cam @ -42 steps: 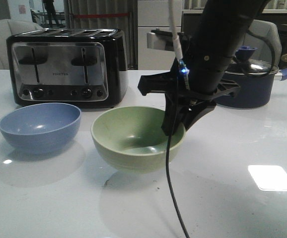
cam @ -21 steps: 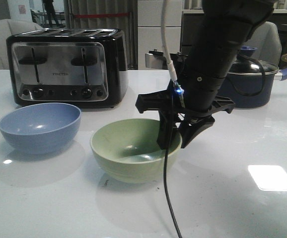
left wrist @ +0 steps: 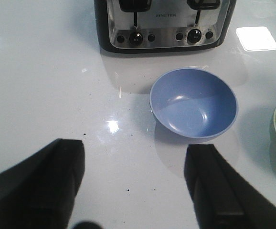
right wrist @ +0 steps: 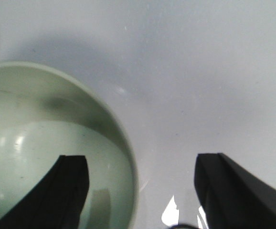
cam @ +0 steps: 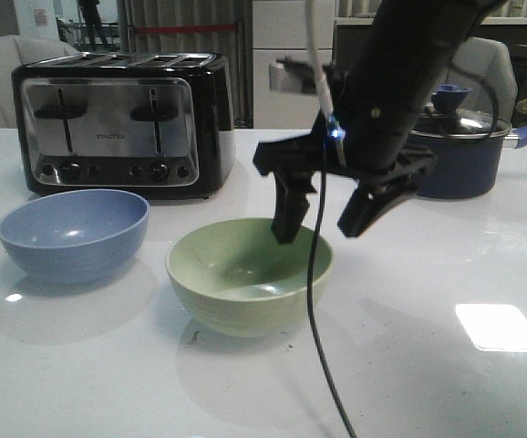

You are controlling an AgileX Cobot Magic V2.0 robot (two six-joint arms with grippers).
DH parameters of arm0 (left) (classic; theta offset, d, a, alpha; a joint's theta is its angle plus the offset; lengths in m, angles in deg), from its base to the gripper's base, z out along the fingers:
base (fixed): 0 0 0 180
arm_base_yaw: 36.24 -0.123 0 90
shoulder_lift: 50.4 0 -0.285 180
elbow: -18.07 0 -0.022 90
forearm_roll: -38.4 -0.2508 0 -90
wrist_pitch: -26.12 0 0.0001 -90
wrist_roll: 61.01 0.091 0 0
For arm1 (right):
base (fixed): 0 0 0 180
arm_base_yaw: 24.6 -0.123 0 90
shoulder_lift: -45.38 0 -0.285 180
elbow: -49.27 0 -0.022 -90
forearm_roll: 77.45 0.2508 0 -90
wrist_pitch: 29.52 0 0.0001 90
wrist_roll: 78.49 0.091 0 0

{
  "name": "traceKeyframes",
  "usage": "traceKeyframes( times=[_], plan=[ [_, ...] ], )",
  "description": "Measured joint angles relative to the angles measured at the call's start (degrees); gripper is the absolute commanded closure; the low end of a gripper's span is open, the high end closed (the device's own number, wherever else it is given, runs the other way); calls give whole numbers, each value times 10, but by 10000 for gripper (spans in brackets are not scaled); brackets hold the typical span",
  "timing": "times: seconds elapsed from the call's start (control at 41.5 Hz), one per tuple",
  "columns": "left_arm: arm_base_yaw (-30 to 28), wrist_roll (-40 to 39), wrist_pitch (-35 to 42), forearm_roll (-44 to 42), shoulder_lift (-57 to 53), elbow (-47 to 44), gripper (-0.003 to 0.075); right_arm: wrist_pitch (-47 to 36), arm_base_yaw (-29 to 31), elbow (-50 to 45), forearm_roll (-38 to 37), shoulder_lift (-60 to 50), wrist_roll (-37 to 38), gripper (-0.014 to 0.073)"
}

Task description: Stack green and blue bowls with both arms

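Observation:
The pale green bowl [cam: 248, 285] rests on the white table, in the middle. The pale blue bowl [cam: 73, 231] sits to its left, in front of the toaster. My right gripper [cam: 323, 219] is open just above the green bowl's right rim, one finger over the inside and one outside it. In the right wrist view the green bowl [right wrist: 42, 148] shows between and beside the spread fingers [right wrist: 71, 186]. My left gripper [left wrist: 138, 183] is open over bare table, short of the blue bowl [left wrist: 194, 102]. The left arm is out of the front view.
A black and chrome toaster [cam: 122, 123] stands at the back left. A dark navy pot with a glass lid [cam: 459, 146] stands at the back right. A black cable [cam: 323, 365] hangs from the right arm in front of the green bowl.
My right gripper lowered the green bowl onto the table, opened and let it go, then rose slightly. The blue bowl has not moved.

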Motion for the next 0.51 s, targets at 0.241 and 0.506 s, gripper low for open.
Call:
traceKeyframes(
  times=[0.241,0.506],
  plan=[
    [0,0,0,0,0,0,213,-17,-19,-47,-6,-168,-36,20],
    [0,0,0,0,0,0,213,-19,-65,-191,-6,-362,-59,20]
  ],
)
